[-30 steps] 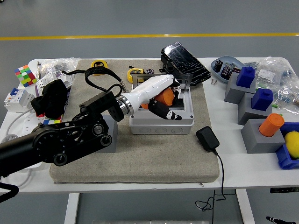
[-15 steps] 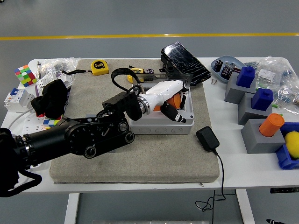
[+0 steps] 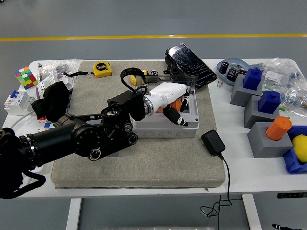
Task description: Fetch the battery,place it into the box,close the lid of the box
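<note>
Left hand (image 3: pixel 170 98) is over the open white box (image 3: pixel 165 125), which sits mid-mat on the grey mat (image 3: pixel 144 165); the landmark for everything here is that box. The hand's fingers curl down around an orange battery (image 3: pixel 178 103), which shows just behind the white palm, inside the box's opening toward its far right corner. Looks like a grip on the battery, though whether it already rests on the box floor is hidden by the hand. The see-through, grey-framed lid (image 3: pixel 189 64) stands open at the back of the box, apparently hinged at the back edge; exact joint not visible. Right arm is not in view. Step in hand, as I read it: placing the battery into the box, near done. Fetch looks finished. Next move calls for letting the fingers go slack, lifting the hand clear of the box walls without dragging the battery out, then reaching behind the box to swing the lid forward and down. Black charger (image 3: pixel 213 143) lies right of the box, near its front corner, out of the lid's path. Yellow tape measure (image 3: pixel 102 69) sits well behind-left of the box.
</note>
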Available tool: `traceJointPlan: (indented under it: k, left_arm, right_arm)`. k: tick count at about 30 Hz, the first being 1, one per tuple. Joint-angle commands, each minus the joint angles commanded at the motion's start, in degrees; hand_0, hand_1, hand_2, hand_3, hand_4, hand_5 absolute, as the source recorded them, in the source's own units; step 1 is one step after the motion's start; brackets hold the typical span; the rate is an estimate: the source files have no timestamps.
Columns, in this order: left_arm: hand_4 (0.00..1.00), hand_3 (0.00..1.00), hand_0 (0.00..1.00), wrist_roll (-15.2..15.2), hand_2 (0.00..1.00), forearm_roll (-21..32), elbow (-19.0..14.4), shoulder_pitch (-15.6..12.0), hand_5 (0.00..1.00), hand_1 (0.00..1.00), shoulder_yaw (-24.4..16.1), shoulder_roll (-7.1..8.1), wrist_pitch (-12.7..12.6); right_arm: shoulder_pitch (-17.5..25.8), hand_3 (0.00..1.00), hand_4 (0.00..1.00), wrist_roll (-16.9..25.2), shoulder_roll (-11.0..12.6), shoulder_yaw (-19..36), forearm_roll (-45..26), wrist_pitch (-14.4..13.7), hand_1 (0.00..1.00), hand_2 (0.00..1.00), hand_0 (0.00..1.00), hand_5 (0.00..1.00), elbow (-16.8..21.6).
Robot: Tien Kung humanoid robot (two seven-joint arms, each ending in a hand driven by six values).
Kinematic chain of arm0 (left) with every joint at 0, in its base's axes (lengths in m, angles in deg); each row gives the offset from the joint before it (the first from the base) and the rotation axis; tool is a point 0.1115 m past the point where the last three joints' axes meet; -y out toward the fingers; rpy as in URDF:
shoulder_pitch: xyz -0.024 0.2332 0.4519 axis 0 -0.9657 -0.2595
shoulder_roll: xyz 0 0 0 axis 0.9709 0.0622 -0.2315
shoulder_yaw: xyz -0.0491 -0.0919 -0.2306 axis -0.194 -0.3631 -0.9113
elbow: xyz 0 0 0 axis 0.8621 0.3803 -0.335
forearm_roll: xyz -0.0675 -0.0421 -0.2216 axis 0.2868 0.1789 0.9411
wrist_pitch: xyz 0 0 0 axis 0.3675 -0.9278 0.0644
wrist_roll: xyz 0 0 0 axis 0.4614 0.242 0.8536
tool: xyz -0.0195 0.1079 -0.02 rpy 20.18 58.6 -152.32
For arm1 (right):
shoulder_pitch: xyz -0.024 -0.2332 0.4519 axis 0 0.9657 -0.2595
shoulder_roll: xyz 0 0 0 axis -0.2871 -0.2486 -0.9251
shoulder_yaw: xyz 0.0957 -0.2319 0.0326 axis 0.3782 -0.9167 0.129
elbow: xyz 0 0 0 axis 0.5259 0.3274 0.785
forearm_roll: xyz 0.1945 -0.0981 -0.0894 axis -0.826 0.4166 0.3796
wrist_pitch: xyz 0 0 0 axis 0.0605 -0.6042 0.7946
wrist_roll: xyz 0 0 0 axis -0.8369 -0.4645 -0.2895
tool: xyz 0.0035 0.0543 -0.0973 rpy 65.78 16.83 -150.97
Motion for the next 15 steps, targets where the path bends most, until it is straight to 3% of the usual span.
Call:
traceJointPlan:
  k: [1,2,7,8,13,15]
  left_arm:
    - [0.998,0.515,0.315,-0.02,0.450,-0.05,0.07,-0.02,0.264,0.502,-0.02,0.02,0.03]
    - [0.998,0.788,0.666,0.00,0.740,-0.14,0.21,-0.09,0.293,0.796,-0.19,0.04,-0.09]
    - [0.998,0.788,0.666,0.08,0.740,-0.27,0.16,-0.27,0.293,0.796,-1.29,0.29,-0.52]
    - [0.998,0.875,0.695,0.07,0.829,-0.36,-0.06,-0.32,0.338,0.856,-1.56,0.42,-0.53]
    - [0.998,0.875,0.695,0.00,0.829,-0.80,-4.19,-1.15,0.338,0.856,-5.05,1.89,-0.79]
    - [0.998,0.872,0.648,0.59,0.815,-0.83,-7.01,-1.70,0.361,0.801,-6.96,2.74,-1.57]
  right_arm:
    - [0.01,0.534,0.909,-0.01,0.00,-0.01,0.01,0.01,0.670,0.686,0.666,0.481,0.01]
    - [0.02,0.534,0.909,0.00,-0.01,-0.02,0.04,0.01,0.670,0.686,0.666,0.480,0.03]
    - [0.10,0.534,0.909,0.00,-0.07,0.10,0.14,0.00,0.670,0.686,0.666,0.480,0.11]
    - [0.11,0.534,0.909,0.00,-0.07,0.14,0.17,-0.01,0.670,0.685,0.666,0.481,0.13]
    - [0.19,0.534,0.909,-0.01,-0.12,0.42,0.30,0.01,0.670,0.685,0.666,0.481,0.16]
    - [0.23,0.534,0.909,0.00,-0.18,0.72,0.34,0.01,0.671,0.686,0.666,0.480,0.15]
